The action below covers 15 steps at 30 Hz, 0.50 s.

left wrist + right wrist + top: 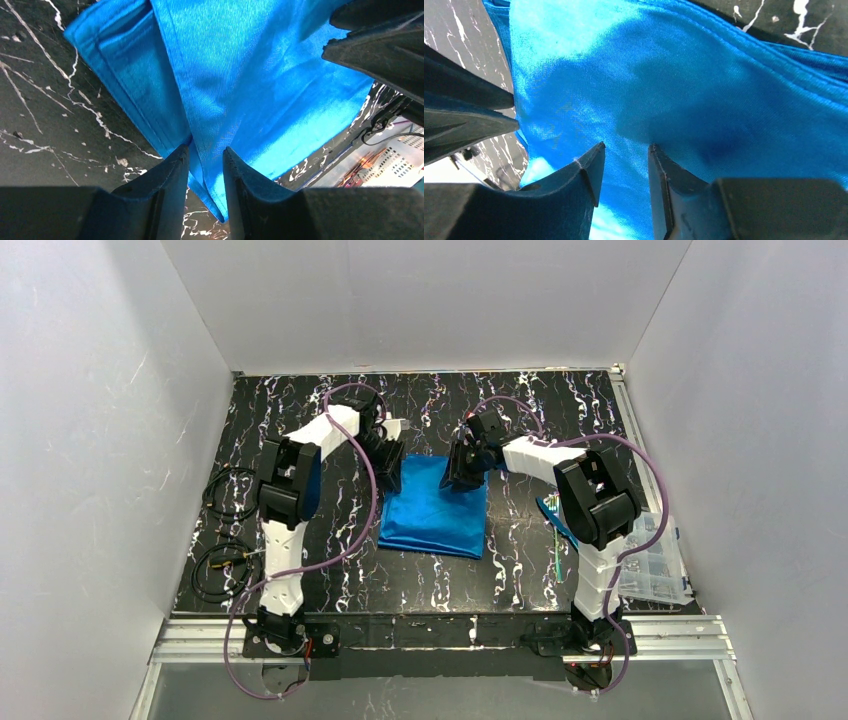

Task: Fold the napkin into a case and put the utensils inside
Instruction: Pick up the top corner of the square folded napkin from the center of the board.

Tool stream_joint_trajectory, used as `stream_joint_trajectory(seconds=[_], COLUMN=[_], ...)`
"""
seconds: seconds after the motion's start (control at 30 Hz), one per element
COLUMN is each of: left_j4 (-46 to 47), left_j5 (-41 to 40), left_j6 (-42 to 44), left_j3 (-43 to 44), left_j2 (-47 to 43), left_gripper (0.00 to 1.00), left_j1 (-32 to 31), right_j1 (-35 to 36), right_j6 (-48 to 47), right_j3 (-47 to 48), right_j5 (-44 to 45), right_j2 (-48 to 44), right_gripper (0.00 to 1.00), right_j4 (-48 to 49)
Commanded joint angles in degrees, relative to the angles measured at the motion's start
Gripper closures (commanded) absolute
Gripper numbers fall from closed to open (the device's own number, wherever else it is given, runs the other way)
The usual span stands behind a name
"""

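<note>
Plenty of table (pixel 500 575) is showing around the napkin's (pixel 436 512) edges; left gripper (pixel 206 150) is pinching glossy blue cloth, right gripper's (pixel 626 147) hold unclear.

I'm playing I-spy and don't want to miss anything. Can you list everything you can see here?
napkin: one, bright blue, folded, middle of the table
utensils: a few thin ones, number unclear, shiny blue-green, right of the napkin, beside the right arm
plastic box: one, clear, right edge of the table
cable coils: two, black, left edge
table: one, black with white veins
walls: white, on three sides
arms: two, white and black, with purple cables
left gripper: black, pinching the napkin's far left corner
right gripper: black, on the far right corner, grip unclear
</note>
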Motion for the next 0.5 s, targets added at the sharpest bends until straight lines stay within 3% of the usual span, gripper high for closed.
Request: stream_joint_trajectory(seconds=[0.0,0.47], left_j4=[0.60,5.01], left_j5=[-0.64,-9.90], left_j6=[-1.08,0.17], left_j3=[1.28,2.07], left_j2=[1.26,-2.83], left_gripper=[0.70,0.68], left_j1=[-0.76,-0.73], right_j1=[0.22,0.09], right_j6=[0.27,-0.57], right_j3=[-2.73,-5.08], right_j5=[-0.31,-0.12], right_j2=[0.04,-0.13], right_gripper=[0.55,0.60], right_j4=[2.39,1.75])
